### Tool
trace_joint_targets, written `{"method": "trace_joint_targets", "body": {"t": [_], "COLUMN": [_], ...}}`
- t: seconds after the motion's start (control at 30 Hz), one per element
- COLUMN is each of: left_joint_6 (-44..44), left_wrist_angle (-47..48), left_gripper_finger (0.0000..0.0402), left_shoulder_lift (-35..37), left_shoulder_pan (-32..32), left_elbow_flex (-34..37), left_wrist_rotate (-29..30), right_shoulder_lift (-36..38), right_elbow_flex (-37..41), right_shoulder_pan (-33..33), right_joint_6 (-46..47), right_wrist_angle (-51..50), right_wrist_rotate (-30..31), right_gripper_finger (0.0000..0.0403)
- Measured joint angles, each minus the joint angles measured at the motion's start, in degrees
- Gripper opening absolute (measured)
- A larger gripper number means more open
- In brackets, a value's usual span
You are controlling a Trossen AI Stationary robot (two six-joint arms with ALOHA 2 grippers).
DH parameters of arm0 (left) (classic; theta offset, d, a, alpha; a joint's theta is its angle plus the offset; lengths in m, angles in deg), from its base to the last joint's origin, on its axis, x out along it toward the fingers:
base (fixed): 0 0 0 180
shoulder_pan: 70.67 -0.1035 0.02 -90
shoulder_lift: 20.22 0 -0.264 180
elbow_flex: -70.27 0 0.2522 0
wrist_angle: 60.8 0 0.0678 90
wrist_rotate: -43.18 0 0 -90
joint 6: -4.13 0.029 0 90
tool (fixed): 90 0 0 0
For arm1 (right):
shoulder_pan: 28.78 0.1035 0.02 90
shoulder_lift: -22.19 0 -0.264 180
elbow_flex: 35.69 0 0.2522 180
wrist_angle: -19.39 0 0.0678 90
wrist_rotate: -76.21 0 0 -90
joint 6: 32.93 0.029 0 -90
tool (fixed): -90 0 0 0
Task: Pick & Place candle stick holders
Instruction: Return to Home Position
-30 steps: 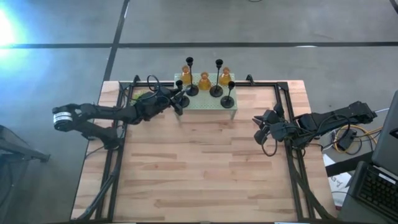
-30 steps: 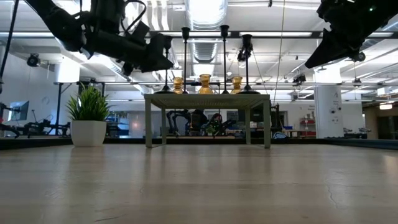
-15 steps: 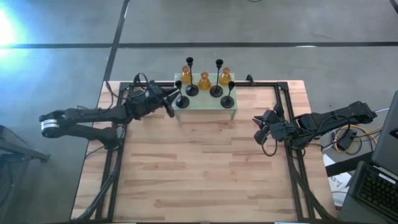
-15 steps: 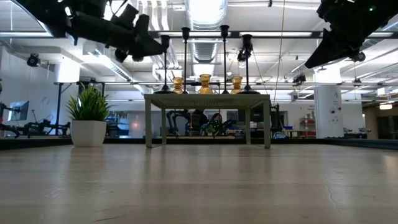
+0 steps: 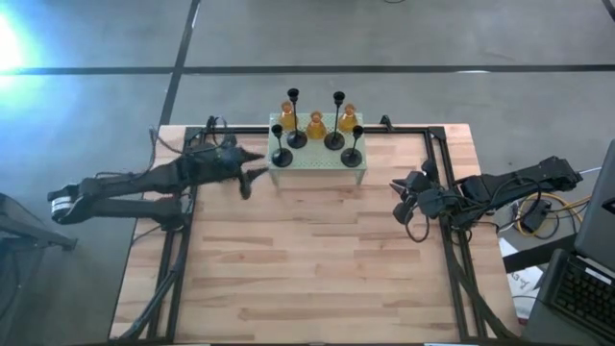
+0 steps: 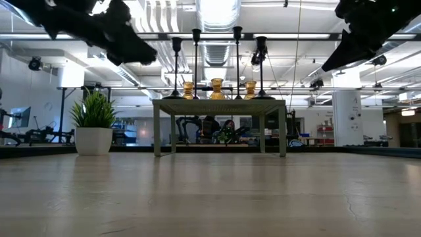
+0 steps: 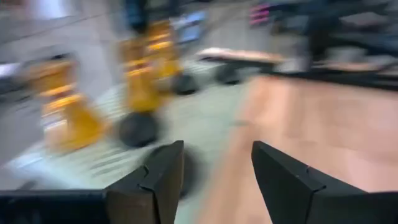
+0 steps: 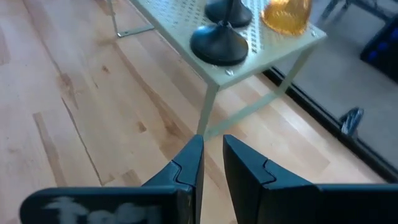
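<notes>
Four slim black candle stick holders [image 5: 281, 154] [image 5: 295, 135] [image 5: 334, 137] [image 5: 354, 154] and three short amber ones [image 5: 315, 125] stand on their bases on the mint-green perforated stand [image 5: 317, 163] at the table's far middle. They also show in the low view [image 6: 196, 62]. My left gripper [image 5: 252, 174] hangs open and empty just left of the stand, above the table; in the left wrist view [image 7: 217, 180] its fingers face the blurred holders. My right gripper [image 5: 398, 198] is shut and empty, in the air to the right of the stand [image 8: 212, 162].
A small green potted plant [image 6: 94, 128] stands at the far left of the table, near my left arm. Black frame rails [image 5: 440, 144] run along the table's left, right and far sides. Bare wooden tabletop [image 5: 307, 269] lies in front of the stand.
My left gripper has drawn back from the front-left black holder toward the table's left edge, and in the low view it has also risen a little. The holder stays upright on the stand. My right arm has kept still.
</notes>
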Motion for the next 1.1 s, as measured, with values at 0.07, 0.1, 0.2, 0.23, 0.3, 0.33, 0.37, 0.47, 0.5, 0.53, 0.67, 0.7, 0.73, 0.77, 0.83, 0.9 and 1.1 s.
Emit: {"method": "trace_joint_targets", "body": {"t": [0.07,0.1,0.2,0.23,0.3,0.33,0.37,0.47,0.5,0.53,0.67,0.7,0.73,0.77,0.83,0.9,1.1], "left_joint_6": [0.64,0.78,-0.03,-0.68,-2.5,-3.56,-4.47,-6.07,-6.18,-6.17,-5.37,-4.75,-4.24,-3.66,-2.6,-1.01,2.01], "left_wrist_angle": [-0.15,-0.99,-6.6,-8.37,-10.88,-10.91,-10.95,-11.62,-11.68,-11.75,-13.0,-13.67,-14.76,-16.17,-17.11,-15.04,-14.9], "left_gripper_finger": [0.0191,0.0189,0.0181,0.0178,0.0174,0.0171,0.0169,0.0162,0.0158,0.0153,0.0126,0.0116,0.0106,0.0095,0.0072,0.0046,0.0007], "left_shoulder_lift": [3.19,4.6,8.7,10.13,12.67,14.01,15.35,18.59,19.48,20.2,22.14,22.45,22.56,22.69,22.72,22.74,22.73], "left_shoulder_pan": [0.24,0.36,0.8,0.81,0.85,0.83,0.85,1.03,1.11,1.11,1.14,1.14,1.14,1.14,1.14,1.14,1.09], "left_elbow_flex": [1.63,2.93,8.23,10.2,13.85,15.38,16.96,20.52,21.58,22.57,26.35,27.28,28.38,29.59,30.78,30.71,30.78], "left_wrist_rotate": [-9.21,-13.53,-23.49,-24.84,-25.4,-25.4,-25.42,-26.04,-26.61,-27.21,-29.22,-29.27,-29.35,-29.34,-29.38,-29.41,-31.78], "right_shoulder_lift": [0.11,0.14,0.57,0.87,1.37,1.66,2.06,3.45,4.05,4.63,7.76,8.65,9.61,10.65,12.86,15.36,22.86], "right_elbow_flex": [0.77,1.48,5.02,6.54,9.92,11.28,12.57,15.64,16.77,17.91,23.23,24.72,26.18,27.46,29.6,31.4,36.35], "right_shoulder_pan": [0.6,0.9,1.43,1.45,1.45,1.45,1.45,1.41,1.4,1.43,1.45,1.45,1.45,1.45,1.38,1.45,1.24], "right_joint_6": [-3.21,-5.98,-15.72,-18.92,-23.99,-25.51,-26.35,-25.98,-25.81,-25.47,-26.09,-26.68,-27.24,-27.55,-27.75,-28.05,-29.49], "right_wrist_angle": [3.21,6.03,19.49,24.47,32.99,36.28,38.61,41.32,41.46,41.96,46.74,48.07,49.35,50.66,52.23,52.33,53.42], "right_wrist_rotate": [-0.95,-2.21,-9.68,-13.41,-20.82,-23.52,-25.06,-25.38,-25.37,-25.4,-25.38,-25.44,-25.44,-25.44,-26.48,-28.13,-32.53], "right_gripper_finger": [0.0052,0.0052,0.0052,0.0052,0.0052,0.0052,0.0052,0.0052,0.0052,0.0052,0.0052,0.0052,0.0052,0.0051,0.0046,0.0034,0.0009]}}
